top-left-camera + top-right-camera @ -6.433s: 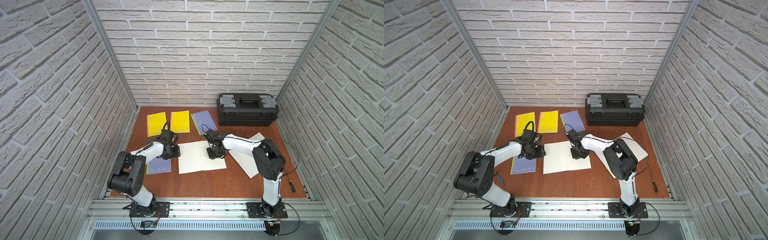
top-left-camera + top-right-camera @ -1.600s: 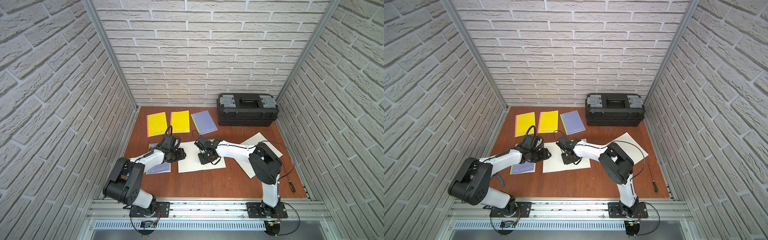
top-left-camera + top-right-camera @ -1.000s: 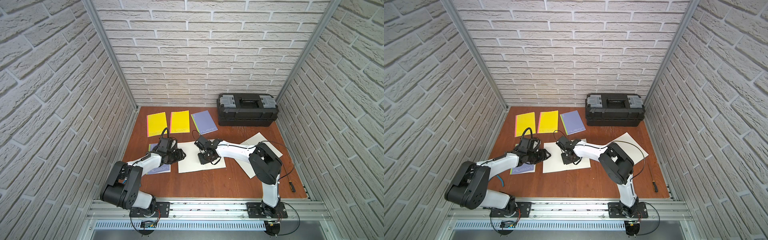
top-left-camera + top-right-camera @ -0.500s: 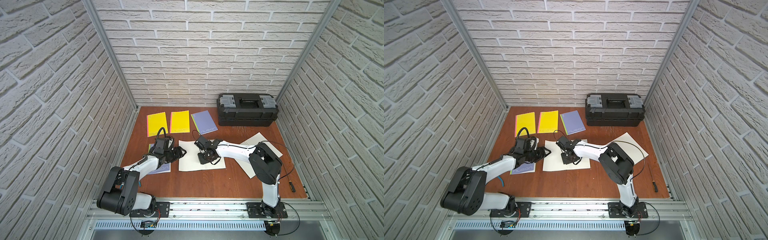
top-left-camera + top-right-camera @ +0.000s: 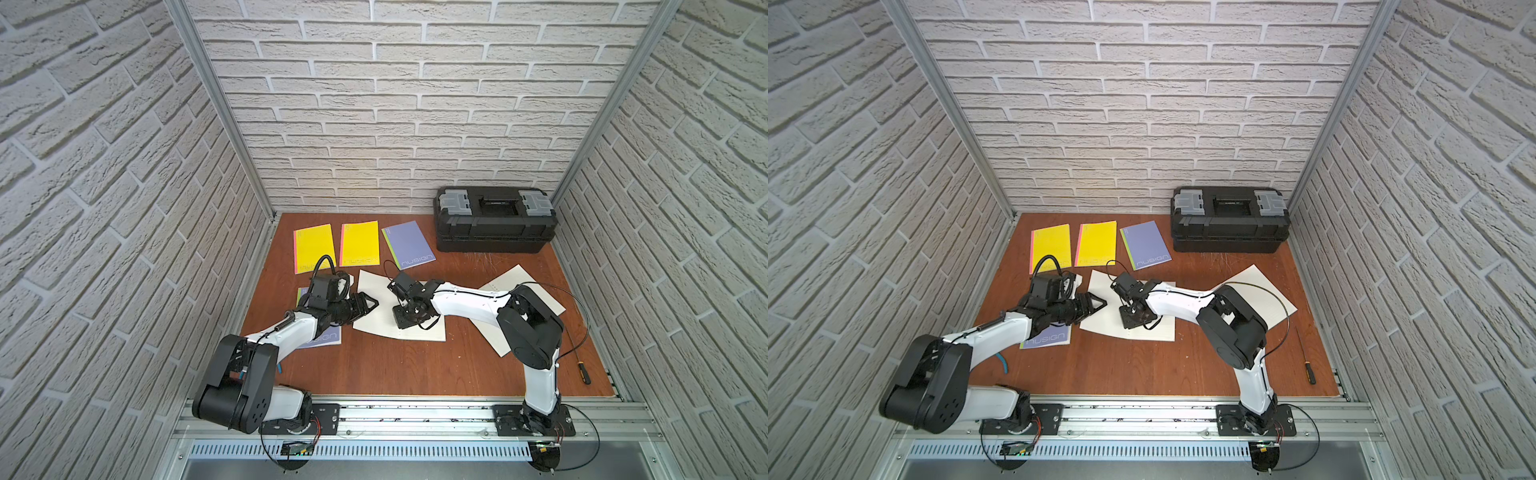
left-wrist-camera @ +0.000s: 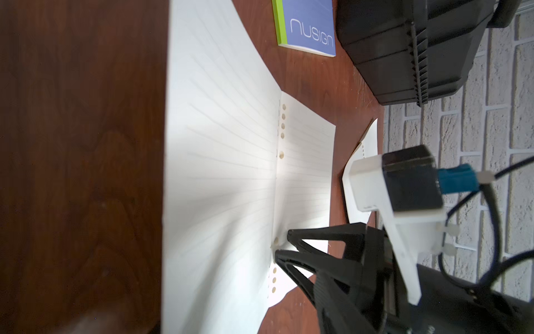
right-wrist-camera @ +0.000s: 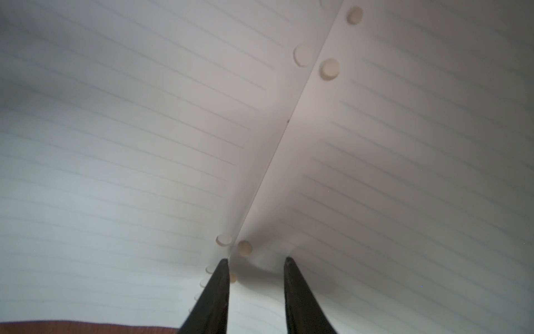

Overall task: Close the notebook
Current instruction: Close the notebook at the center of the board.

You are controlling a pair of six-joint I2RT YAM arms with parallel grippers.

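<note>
Tabletop [image 5: 395, 374] bears open notebook [image 5: 374, 282] beneath right tool [image 7: 255, 261] (tips at spine).

Bright, even light (walls [image 5: 104, 166] bow at edges); wrist close-ups of the notebook [image 7: 115, 144] blur.

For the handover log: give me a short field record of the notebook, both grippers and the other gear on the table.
notebook: open, lined pages up, mid-table
right gripper: jaws slightly apart, tips pressing the page beside the fold
left gripper: at the notebook's edge nearest its own arm; jaws about half open
toolbox: black, closed, back corner
screwdriver: near the front edge, beyond the right arm
status: notebook not yet closed
</note>
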